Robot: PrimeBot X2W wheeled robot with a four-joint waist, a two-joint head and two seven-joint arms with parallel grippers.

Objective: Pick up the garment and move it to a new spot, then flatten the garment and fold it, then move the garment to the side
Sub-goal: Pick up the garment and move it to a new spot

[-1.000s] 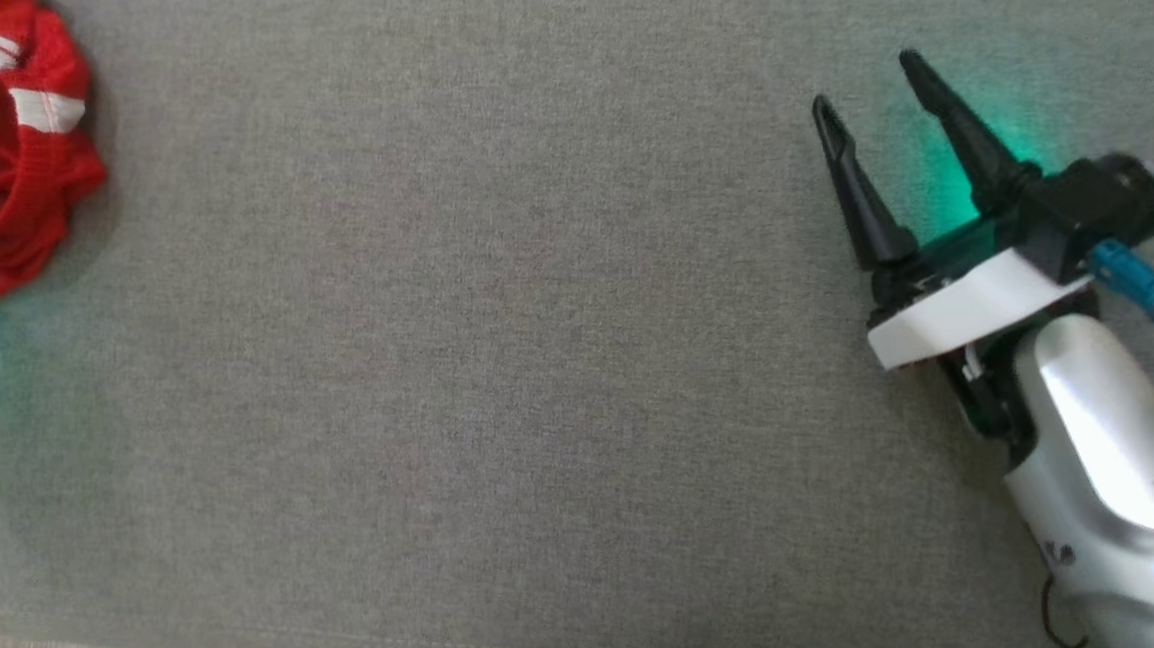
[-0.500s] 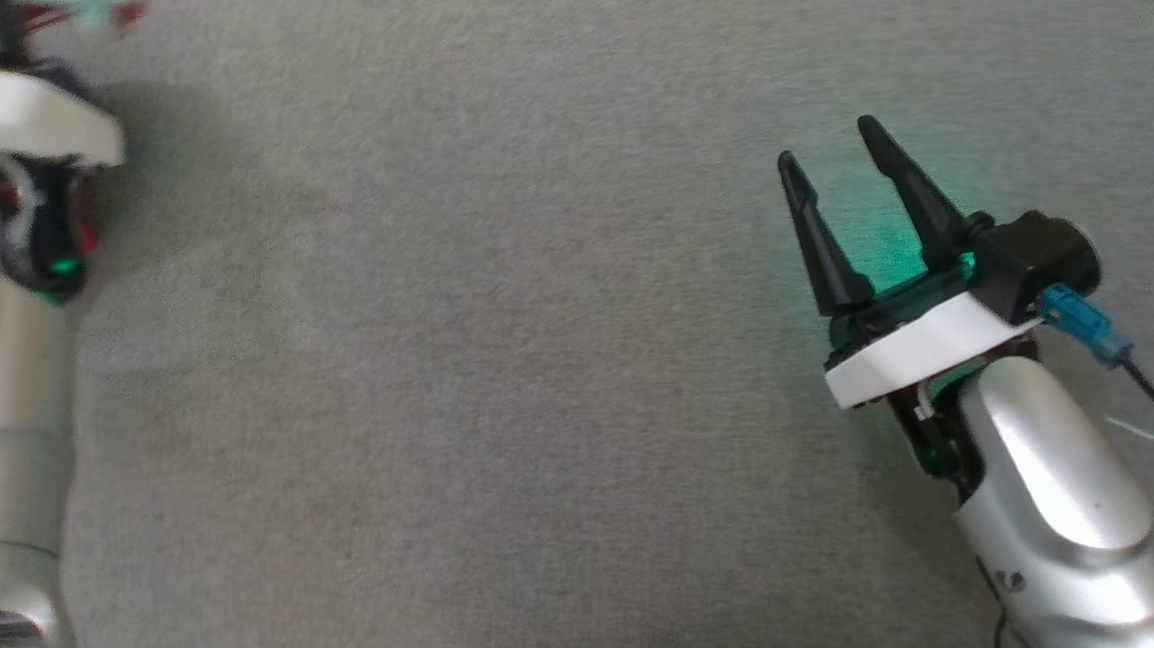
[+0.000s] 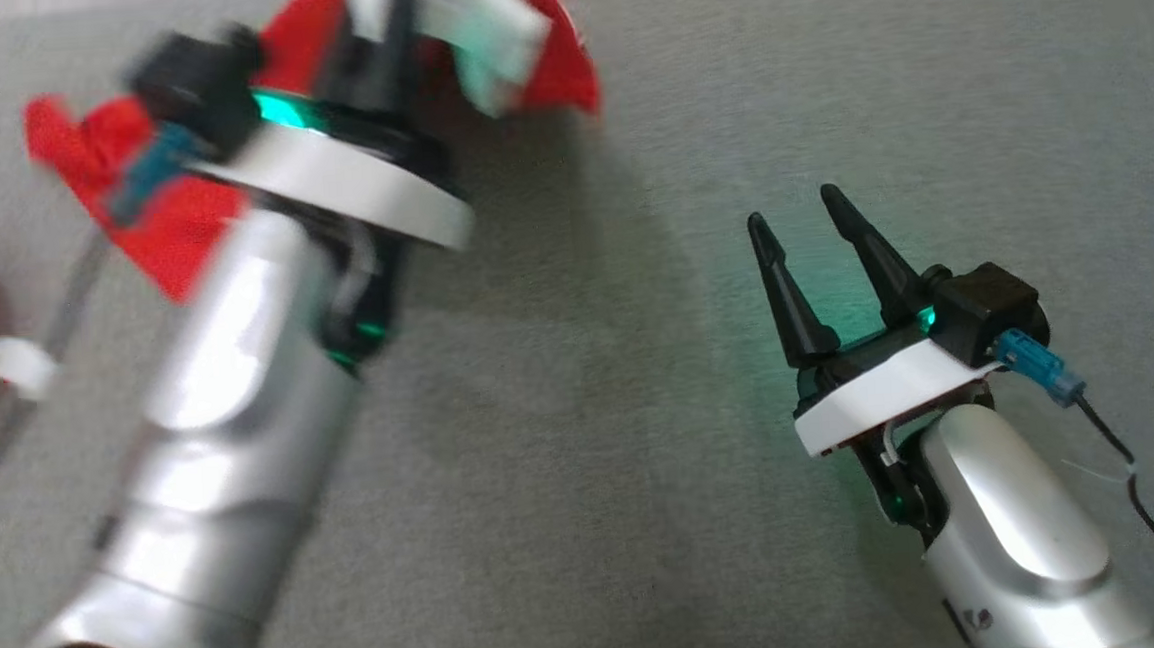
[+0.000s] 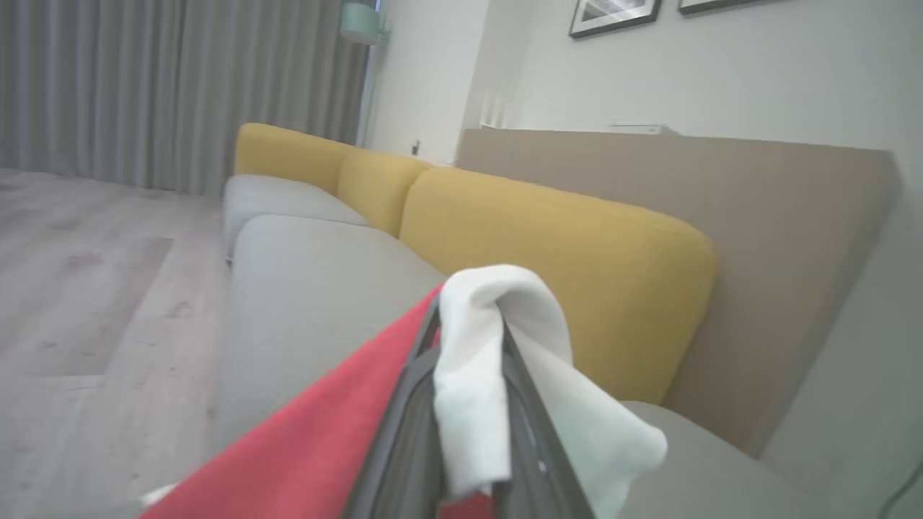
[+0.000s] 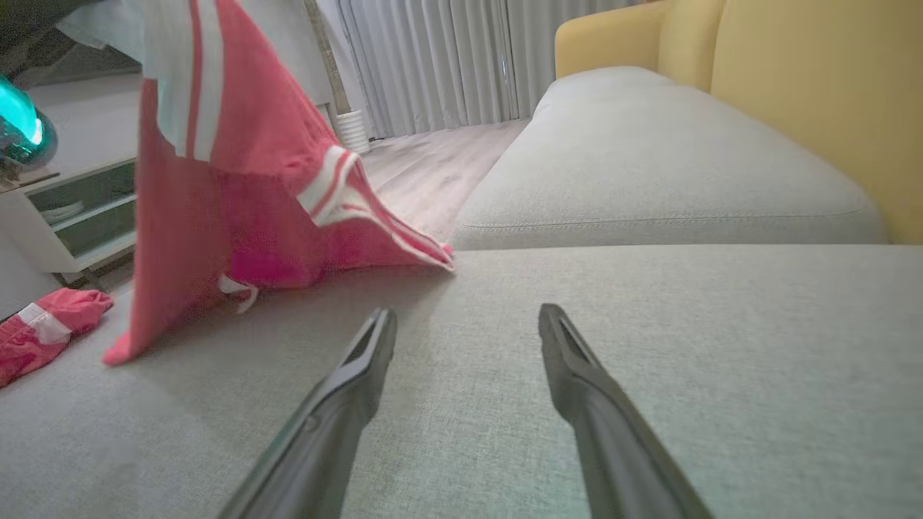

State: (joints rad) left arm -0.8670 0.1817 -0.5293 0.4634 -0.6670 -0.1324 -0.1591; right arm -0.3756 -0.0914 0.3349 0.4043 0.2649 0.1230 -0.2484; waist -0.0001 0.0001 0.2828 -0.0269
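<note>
Red garment (image 3: 560, 80) now lifted, left pincer (image 3: 395, 37) clamped

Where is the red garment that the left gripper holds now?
In the head view the garment hangs at the upper left from the shut left gripper, its lower edge reaching the grey sofa seat, left of the open right gripper.

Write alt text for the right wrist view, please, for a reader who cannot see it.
A red garment with white stripes hangs at upper left, its lower edge touching a grey sofa seat. The right pincer is open and empty over the seat in the foreground. A second red bundle lies at far left; yellow backrests stand at right.
</note>
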